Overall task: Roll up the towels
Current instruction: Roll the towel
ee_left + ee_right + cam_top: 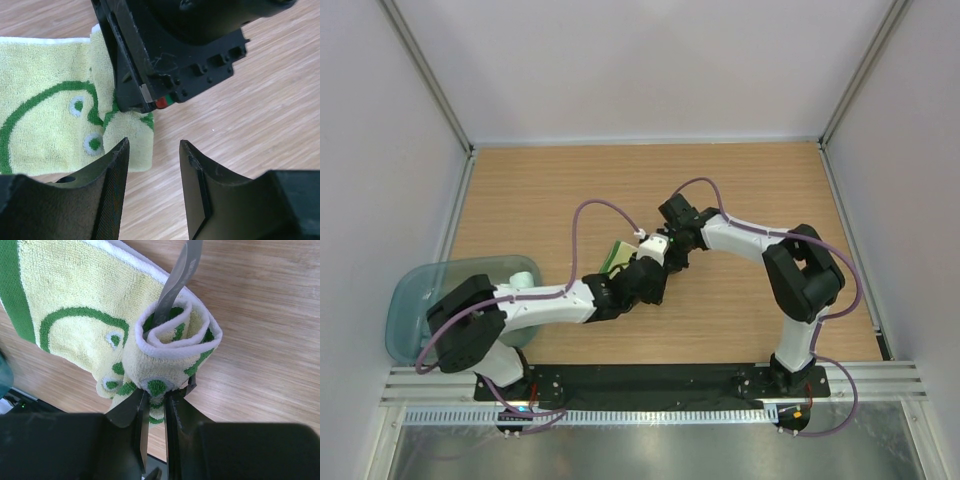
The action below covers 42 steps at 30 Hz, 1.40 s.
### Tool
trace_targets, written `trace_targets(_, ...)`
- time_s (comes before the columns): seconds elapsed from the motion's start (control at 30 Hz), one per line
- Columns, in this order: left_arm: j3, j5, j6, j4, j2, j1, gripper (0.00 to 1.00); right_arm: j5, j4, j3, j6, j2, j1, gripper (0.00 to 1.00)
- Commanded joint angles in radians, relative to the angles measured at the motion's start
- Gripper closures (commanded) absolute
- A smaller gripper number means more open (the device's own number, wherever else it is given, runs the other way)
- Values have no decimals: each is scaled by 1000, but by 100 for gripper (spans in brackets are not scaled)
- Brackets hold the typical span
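The green and cream towel lies partly flat on the wooden table, one end curled into a loose roll. My right gripper is shut on the lower edge of that roll. A thin grey strip reaches into the roll's open end. My left gripper stands open just beside the towel, the towel's edge and bare wood showing between its fingers. From above, both grippers meet at the towel mid-table, the left gripper beside the right gripper. A pale mint-blue towel sits rolled in the bin.
A translucent teal-grey plastic bin stands at the table's near left, beside the left arm's base. White walls enclose the table on three sides. The right gripper's black body hangs close to the left fingers.
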Motion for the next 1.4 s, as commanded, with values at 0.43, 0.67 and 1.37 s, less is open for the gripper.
trace_targets(0.43, -45, -104, -25, 94, 180, -5, 52, -64, -50, 64, -25, 10, 7, 90)
trace_targets(0.67, -8, -118, -78, 34, 272, -4, 52, -72, -81, 85, -40, 12, -2, 86)
trace_targets(1.37, 63, -12, -71, -56, 336, 38, 91, -92, -141, 118, -138, 35, -197, 46)
